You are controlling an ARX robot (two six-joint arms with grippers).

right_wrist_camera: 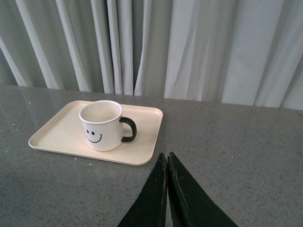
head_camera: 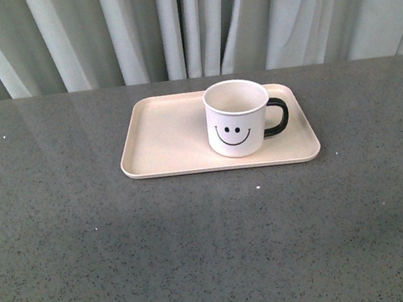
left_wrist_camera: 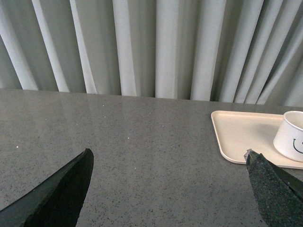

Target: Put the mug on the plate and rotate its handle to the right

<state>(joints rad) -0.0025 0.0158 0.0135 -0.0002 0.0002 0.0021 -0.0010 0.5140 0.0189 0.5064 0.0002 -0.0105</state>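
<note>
The white mug (head_camera: 237,119) with a black smiley face stands upright on the right half of the pale pink plate (head_camera: 165,137). Its black handle (head_camera: 277,117) points to the right. Neither arm shows in the front view. In the left wrist view my left gripper (left_wrist_camera: 168,158) is open and empty over bare table, with the plate (left_wrist_camera: 241,135) and the mug (left_wrist_camera: 291,136) off to one side. In the right wrist view my right gripper (right_wrist_camera: 166,157) is shut and empty, just off the plate's (right_wrist_camera: 57,135) near corner; the mug (right_wrist_camera: 100,125) and handle (right_wrist_camera: 129,130) show beyond.
The grey speckled table (head_camera: 202,257) runs back to pale pleated curtains (head_camera: 182,21). Small white specks lie on the table near the plate's front edge.
</note>
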